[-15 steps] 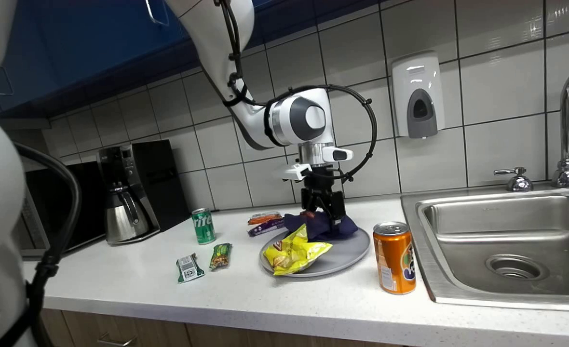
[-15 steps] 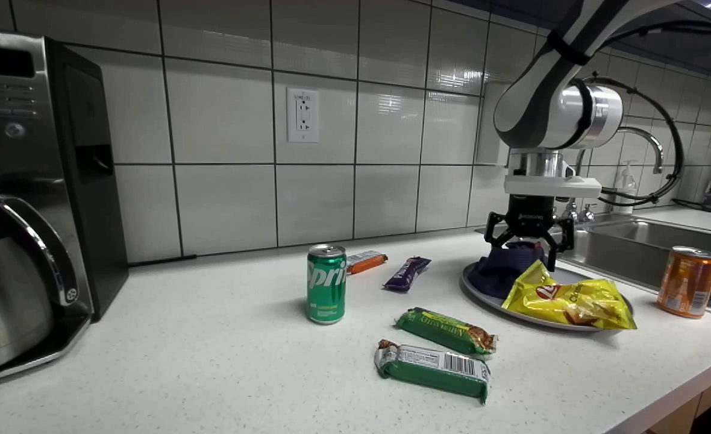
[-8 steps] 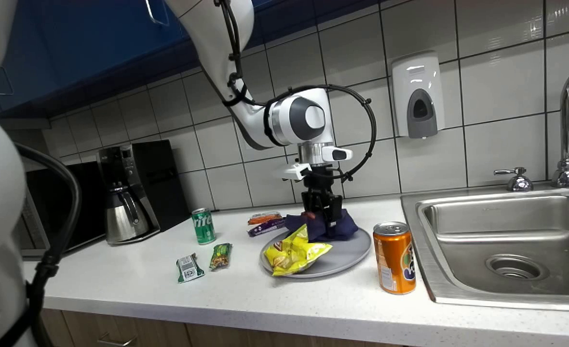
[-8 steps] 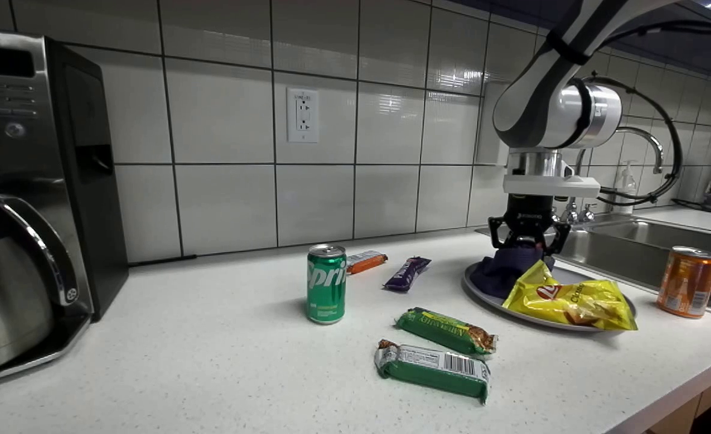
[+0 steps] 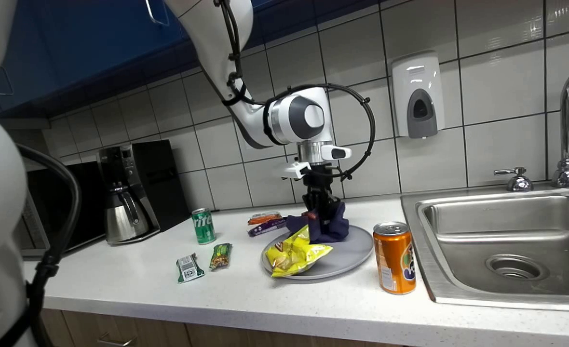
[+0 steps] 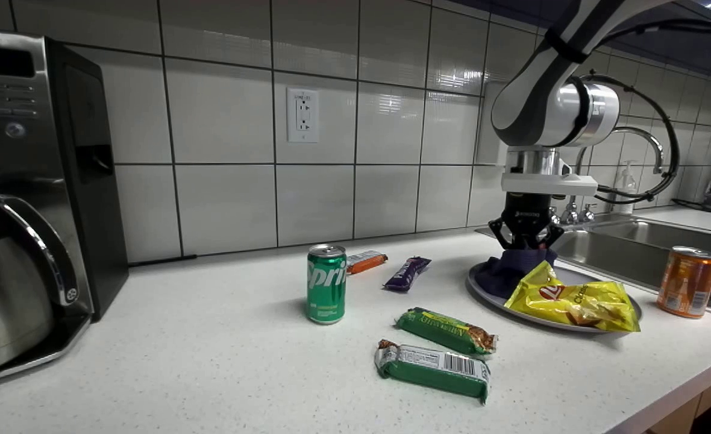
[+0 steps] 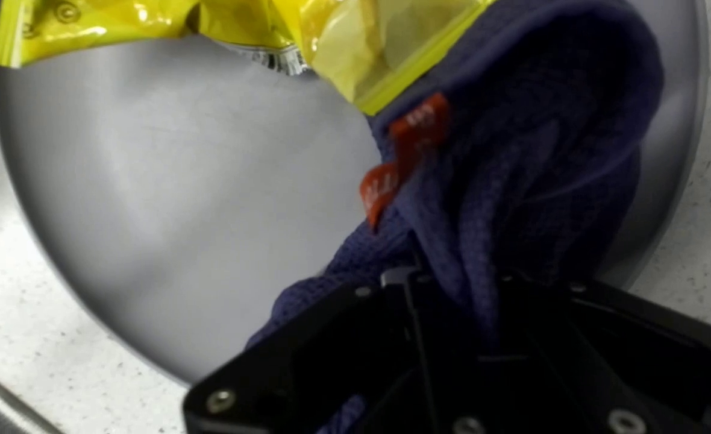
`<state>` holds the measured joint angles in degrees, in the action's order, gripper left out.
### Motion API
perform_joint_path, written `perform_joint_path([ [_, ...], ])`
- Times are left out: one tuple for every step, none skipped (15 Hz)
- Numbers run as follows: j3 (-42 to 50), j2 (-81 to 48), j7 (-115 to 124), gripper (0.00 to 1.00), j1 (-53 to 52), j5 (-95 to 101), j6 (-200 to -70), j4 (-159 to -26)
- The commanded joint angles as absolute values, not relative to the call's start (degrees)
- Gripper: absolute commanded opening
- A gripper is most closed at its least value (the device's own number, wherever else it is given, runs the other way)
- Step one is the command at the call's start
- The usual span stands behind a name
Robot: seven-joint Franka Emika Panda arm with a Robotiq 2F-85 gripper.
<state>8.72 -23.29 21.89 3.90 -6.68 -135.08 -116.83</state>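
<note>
Cool, moderate indoor light; exterior views mostly sharp. Streaked glare on tiles [image 6: 455,73]; underside of cabinet [image 5: 82,43] in deep shadow. Soft, faint shadows on counter [image 6: 211,361]. Wrist view: hard highlights on bag [image 7: 244,24], broad sheen on plate [image 7: 181,199], folds of cloth [image 7: 512,181] near black, lettering on tag [image 7: 422,126] blurred, hardly legible.

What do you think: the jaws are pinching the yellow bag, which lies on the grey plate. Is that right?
Not quite: the wrist view shows the jaws pinching the purple cloth. The yellow bag does lie on the grey plate.
</note>
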Motion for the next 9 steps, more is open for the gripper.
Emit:
perform_joint_path([
  [8.86, -23.15, 22.48, 0.02, 3.88, -6.61, -133.70, -116.36],
  [8.77, -22.85, 22.25, 0.03, 3.93, -6.73, -133.58, -116.44],
  [8.69, -22.36, 22.01, 0.03, 3.98, -6.82, -133.41, -116.55],
  [8.69, -22.03, 21.93, 0.03, 3.98, -6.78, -133.18, -116.57],
  [8.75, -21.63, 21.94, 0.03, 3.92, -6.61, -133.00, -116.62],
  [8.73, -21.15, 21.81, 0.03, 3.91, -6.55, -132.68, -116.67],
  [8.68, -20.69, 21.66, 0.03, 3.92, -6.54, -132.42, -116.72],
  [8.59, -20.20, 21.46, 0.03, 3.99, -6.67, -131.99, -116.70],
  [8.55, -19.77, 21.32, 0.03, 4.04, -6.71, -131.65, -116.64],
])
